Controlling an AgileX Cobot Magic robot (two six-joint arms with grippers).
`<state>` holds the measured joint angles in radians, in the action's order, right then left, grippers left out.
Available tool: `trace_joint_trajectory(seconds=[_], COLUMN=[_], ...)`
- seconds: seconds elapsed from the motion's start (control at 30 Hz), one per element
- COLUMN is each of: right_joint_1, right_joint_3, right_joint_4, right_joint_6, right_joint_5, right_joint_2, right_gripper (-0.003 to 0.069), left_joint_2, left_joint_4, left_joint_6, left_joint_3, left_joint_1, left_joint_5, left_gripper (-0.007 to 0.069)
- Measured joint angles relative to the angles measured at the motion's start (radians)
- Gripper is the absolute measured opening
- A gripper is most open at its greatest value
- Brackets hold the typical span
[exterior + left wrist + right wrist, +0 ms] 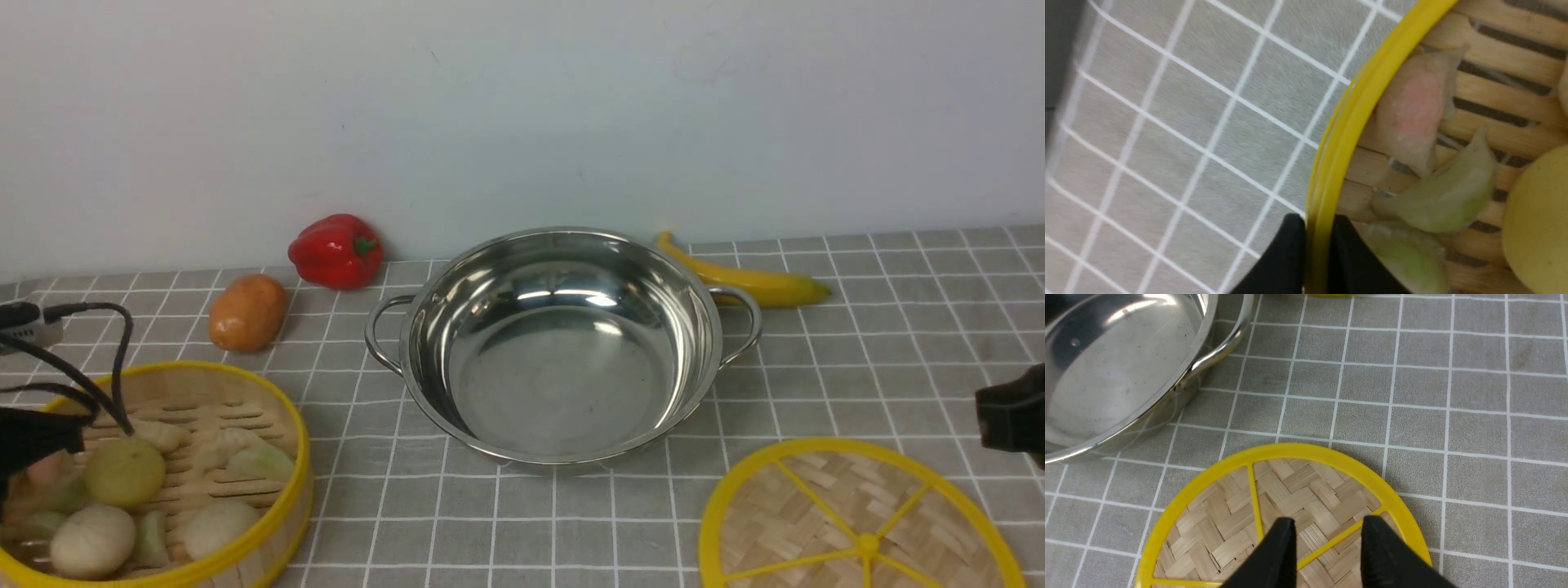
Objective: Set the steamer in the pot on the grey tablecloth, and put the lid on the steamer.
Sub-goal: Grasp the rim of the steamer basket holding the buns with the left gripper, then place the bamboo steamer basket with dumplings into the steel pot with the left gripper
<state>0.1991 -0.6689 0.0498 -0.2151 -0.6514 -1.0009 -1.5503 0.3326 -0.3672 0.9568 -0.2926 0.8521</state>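
The left gripper has its two black fingers pinched tight on the yellow plastic rim of the round bamboo steamer. One finger is outside the wall, over the grey white-gridded tablecloth. The other is inside, just beside a pale green dumpling. The wide shiny stainless-steel pot with two loop handles stands well apart from those fingers, and the steamer is not in it.

The right gripper has its fingers parted and grips nothing. They hang over the flat woven-bamboo lid with a yellow rim and spokes, and one spoke runs under the gap between them. The lid lies on the cloth, with the pot near, beyond the fingertips.
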Motion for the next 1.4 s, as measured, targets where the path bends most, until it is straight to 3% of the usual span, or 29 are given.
trace_joint_trajectory(seconds=[0.33,0.53,0.73,0.87,1.1,1.4], right_joint_1=[0.0,0.0,0.0,0.0,0.0,0.0], right_joint_3=[0.0,0.0,0.0,0.0,0.0,0.0], right_joint_4=[0.0,0.0,0.0,0.0,-0.003,-0.003], right_joint_6=[0.0,0.0,0.0,0.0,0.0,0.0], right_joint_5=[0.0,0.0,-0.003,-0.006,-0.009,-0.017], right_joint_2=[0.0,0.0,0.0,0.0,0.0,0.0], right_gripper=[0.0243,0.0243,0.0243,0.0243,0.0243,0.0243], left_joint_2=[0.021,0.021,0.021,0.021,0.008,-0.187], left_joint_4=[-0.145,-0.165,-0.178,-0.275,-0.475,-0.495], left_joint_6=[0.201,0.24,0.289,0.373,0.453,0.436], left_joint_3=[0.123,0.155,0.306,0.442,0.531,0.625], left_joint_1=[-0.097,-0.11,-0.11,-0.105,0.018,0.259], left_joint_5=[0.061,0.086,0.17,0.231,0.235,0.215], left_gripper=[0.005,0.0051,0.0053,0.0053,0.0053,0.0055])
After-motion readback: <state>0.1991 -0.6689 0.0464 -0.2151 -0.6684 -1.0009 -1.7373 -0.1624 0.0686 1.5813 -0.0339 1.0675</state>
